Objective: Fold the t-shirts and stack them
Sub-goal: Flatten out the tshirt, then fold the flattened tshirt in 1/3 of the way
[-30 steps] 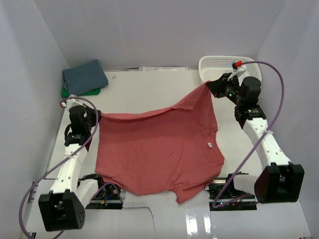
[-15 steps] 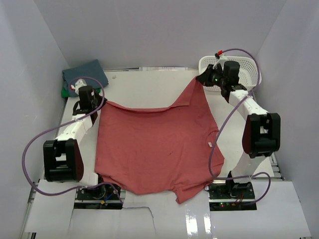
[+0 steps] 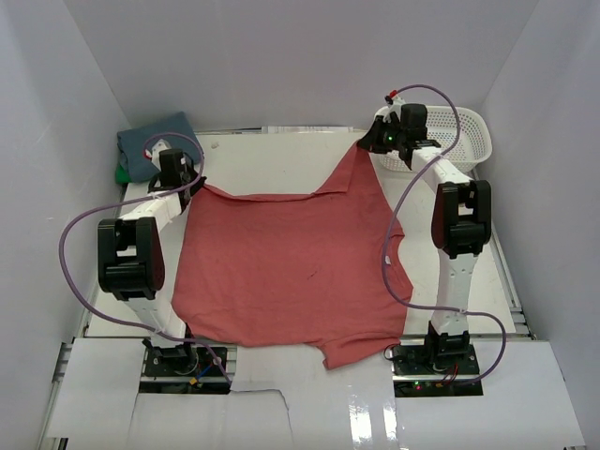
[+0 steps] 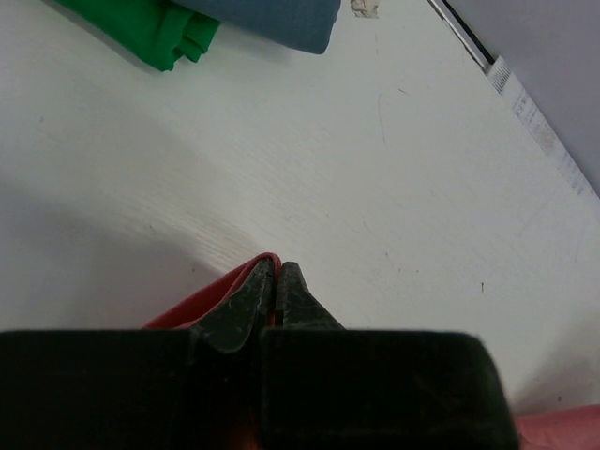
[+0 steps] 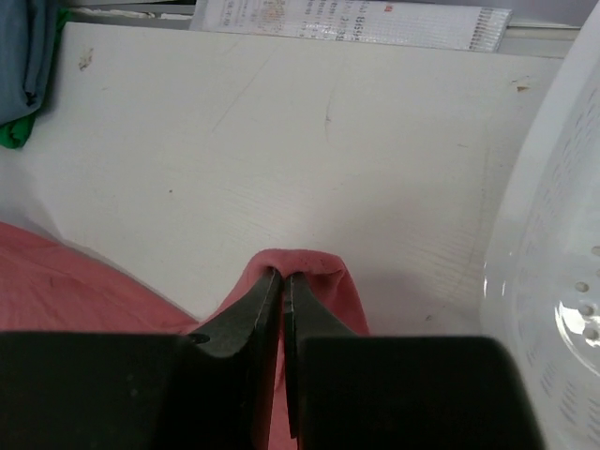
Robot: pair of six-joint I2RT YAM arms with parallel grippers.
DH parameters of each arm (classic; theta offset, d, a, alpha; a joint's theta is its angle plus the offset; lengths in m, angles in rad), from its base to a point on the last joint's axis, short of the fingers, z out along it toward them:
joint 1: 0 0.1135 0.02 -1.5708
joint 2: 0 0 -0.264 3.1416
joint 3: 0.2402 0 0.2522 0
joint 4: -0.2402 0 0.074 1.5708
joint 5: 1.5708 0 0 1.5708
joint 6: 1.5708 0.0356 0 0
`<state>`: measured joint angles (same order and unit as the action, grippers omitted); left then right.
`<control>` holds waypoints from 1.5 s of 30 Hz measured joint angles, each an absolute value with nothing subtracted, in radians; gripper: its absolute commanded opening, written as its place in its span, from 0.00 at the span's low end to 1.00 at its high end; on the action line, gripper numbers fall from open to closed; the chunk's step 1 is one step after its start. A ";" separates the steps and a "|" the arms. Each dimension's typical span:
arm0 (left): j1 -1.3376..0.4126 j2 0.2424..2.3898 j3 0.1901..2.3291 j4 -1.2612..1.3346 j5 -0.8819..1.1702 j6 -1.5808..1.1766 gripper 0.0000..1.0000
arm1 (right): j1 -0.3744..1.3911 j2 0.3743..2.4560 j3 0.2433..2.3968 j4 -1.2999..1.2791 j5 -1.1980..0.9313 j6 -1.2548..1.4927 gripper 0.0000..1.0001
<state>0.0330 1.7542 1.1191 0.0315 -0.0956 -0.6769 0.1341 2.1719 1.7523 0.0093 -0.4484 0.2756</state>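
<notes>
Nearest us, down by the arm bases, the red shirt (image 3: 291,272) has its near edge lying on the surface (image 3: 281,155), with one flap poking out at the near right. The body of it is spread wide and mostly flat, and we can't see a fold in it yet.

Following the cloth away from us, both arms are stretched out to its far edge. The left claw (image 4: 277,281) is pinched shut on the far left corner, low over the surface, with just a sliver of red showing at the tips. On the other side, the right claw (image 5: 283,281) is clamped tight on the far right corner. That corner is drawn out toward the basket (image 3: 459,127), so the far edge dips between the two grips.

Further back, in the far left corner, the blue shirt (image 3: 159,141) sits folded on top of the green shirt (image 3: 122,173). We'd call those two done and stacked.

So by our count it's two down and one to go. The red one is laid out and held by two corners, which looks like the set-up for its first fold. It then has to be folded down to size and set on the blue one.
</notes>
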 measured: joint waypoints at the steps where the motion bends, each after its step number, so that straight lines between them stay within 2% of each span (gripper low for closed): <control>1: 0.033 1.768 1.128 0.030 -0.097 -0.677 0.00 | 0.134 2.192 1.785 -0.007 -0.448 0.274 0.08; 5: 0.033 1.826 1.177 0.030 -0.102 -0.670 0.00 | 0.134 2.301 1.975 -0.058 -0.452 0.267 0.08; 10: 0.033 1.883 1.249 0.030 -0.115 -0.655 0.00 | 0.134 2.374 2.096 -0.083 -0.456 0.260 0.08; 24: 0.035 2.031 1.383 0.026 -0.128 -0.636 0.00 | 0.132 2.473 2.191 -0.105 -0.455 0.260 0.08; 45: 0.051 2.074 1.449 0.018 -0.119 -0.628 0.00 | 0.130 2.499 2.234 -0.076 -0.414 0.262 0.08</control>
<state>0.0505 2.0739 1.4490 0.0181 -0.1192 -0.6281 0.1303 2.4992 2.2341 -0.0765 -0.4137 0.2619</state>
